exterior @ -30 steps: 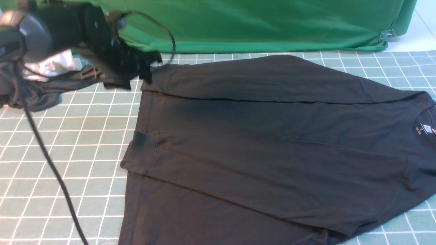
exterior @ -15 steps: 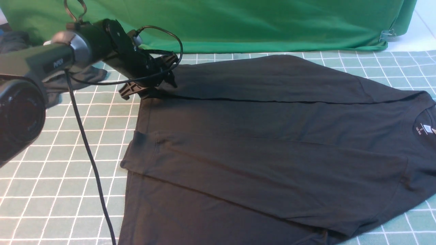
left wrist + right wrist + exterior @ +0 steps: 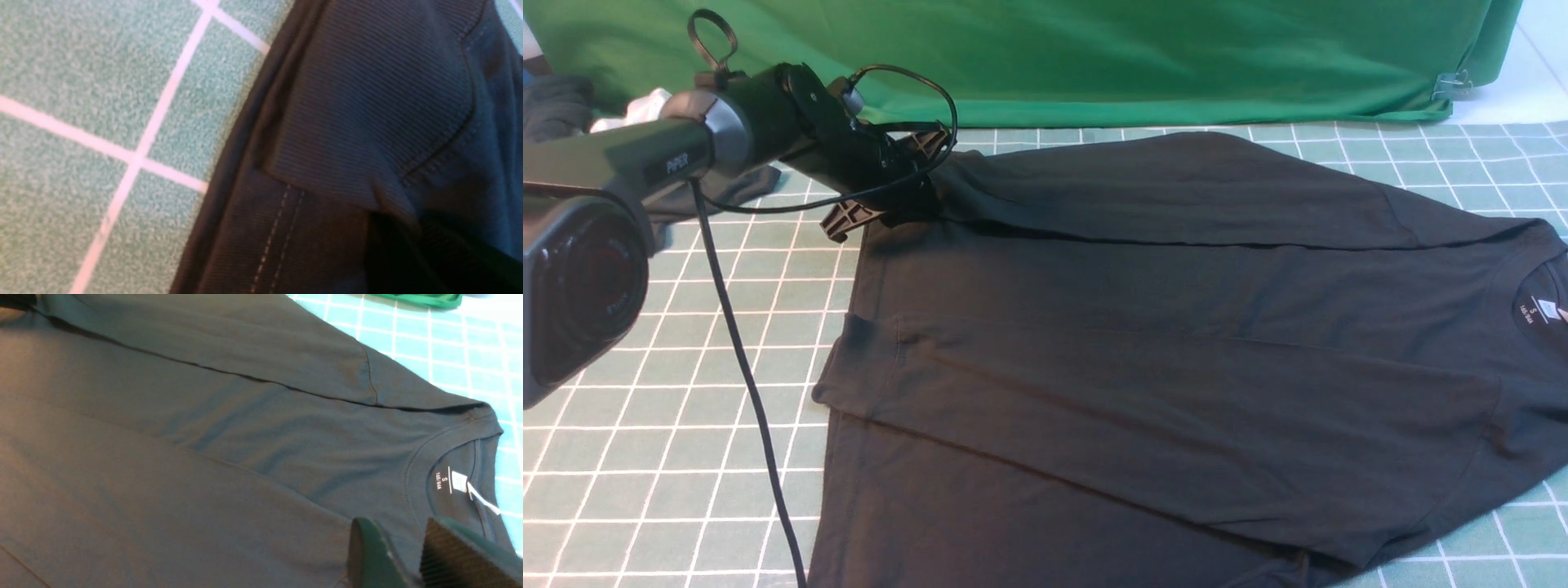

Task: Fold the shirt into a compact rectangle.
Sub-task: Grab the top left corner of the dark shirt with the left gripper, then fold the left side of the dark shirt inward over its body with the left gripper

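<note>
The black shirt (image 3: pixel 1176 351) lies spread on the checked mat, both sleeves folded in lengthwise, neck label (image 3: pixel 1539 310) at the right edge. My left gripper (image 3: pixel 907 192) sits at the shirt's far left corner, shut on the shirt, and the fabric there is pulled up a little. In the left wrist view a ribbed cuff (image 3: pixel 359 102) and a stitched hem bunch into the dark jaws of my left gripper (image 3: pixel 408 232). My right gripper (image 3: pixel 396 533) hovers over the shirt (image 3: pixel 204 437) close to the collar and its label (image 3: pixel 458 482). It is open, with nothing between its fingers.
A green cloth (image 3: pixel 1135 57) hangs along the back, held by a clip (image 3: pixel 1450 82). A dark grey garment (image 3: pixel 556 106) and a small white cloth (image 3: pixel 645 106) lie at the far left. The left arm's cable (image 3: pixel 743 367) trails across the mat (image 3: pixel 645 408).
My left arm swung right and down to the shirt's far left corner and its jaws closed on the fabric. The shirt otherwise lies as before.
</note>
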Tool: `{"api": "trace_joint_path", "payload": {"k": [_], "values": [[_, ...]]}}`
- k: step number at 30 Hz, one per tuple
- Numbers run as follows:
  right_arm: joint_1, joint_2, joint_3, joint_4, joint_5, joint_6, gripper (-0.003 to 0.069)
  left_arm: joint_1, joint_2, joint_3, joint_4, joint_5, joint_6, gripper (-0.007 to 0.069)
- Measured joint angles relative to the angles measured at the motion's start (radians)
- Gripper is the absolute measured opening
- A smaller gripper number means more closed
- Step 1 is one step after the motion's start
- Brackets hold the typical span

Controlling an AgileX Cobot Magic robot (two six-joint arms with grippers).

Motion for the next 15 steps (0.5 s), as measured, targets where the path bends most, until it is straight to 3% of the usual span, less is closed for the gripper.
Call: {"api": "trace_joint_path", "payload": {"k": [11,15], "values": [[0.000,0.000,0.000,0.000,0.001,0.002,0.0199,0.008,-0.155,0.000,0.018,0.092,0.047,0.0013],[0.000,0.000,0.000,0.000,0.003,0.003,0.0205,0.008,-0.225,0.000,0.019,0.212,0.073,0.0013]]}}
